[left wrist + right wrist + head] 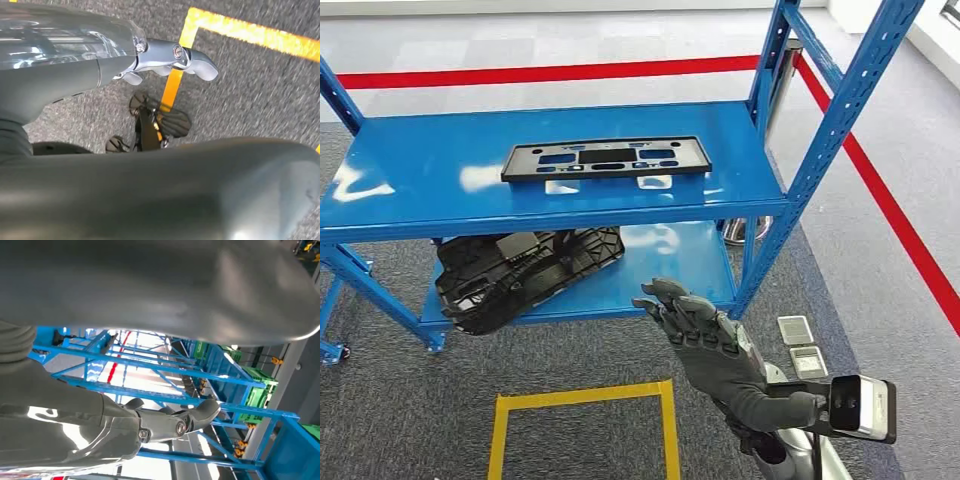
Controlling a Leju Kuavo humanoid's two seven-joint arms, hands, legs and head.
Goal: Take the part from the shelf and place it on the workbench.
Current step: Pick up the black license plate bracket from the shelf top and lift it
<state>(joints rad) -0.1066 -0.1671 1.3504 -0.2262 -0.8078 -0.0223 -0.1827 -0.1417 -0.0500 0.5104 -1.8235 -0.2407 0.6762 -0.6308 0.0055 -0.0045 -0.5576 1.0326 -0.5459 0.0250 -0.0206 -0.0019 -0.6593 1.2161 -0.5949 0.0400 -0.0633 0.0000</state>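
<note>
While the right hand [701, 335] is raised at 5 o'clock in the head view, fingers apart and holding nothing, yellow floor tape [580, 405] frames a square at 6 o'clock on grey carpet [388, 400]. Farther off, a blue shelf [410, 175] carries a flat black part [607, 158] on its upper deck at 12 o'clock and a ribbed black panel [527, 270] below. Beyond, red floor tape [546, 72] runs; the left hand [166, 57] hangs over carpet, empty, fingers loosely extended.

The right arm comes in from the lower right of the head view and reaches forward. The right hand [697, 325] is raised, its fingers spread apart and a little curved, holding nothing. In the left wrist view the left hand [166, 60] hangs downward, fingers loosely extended, holding nothing.
</note>
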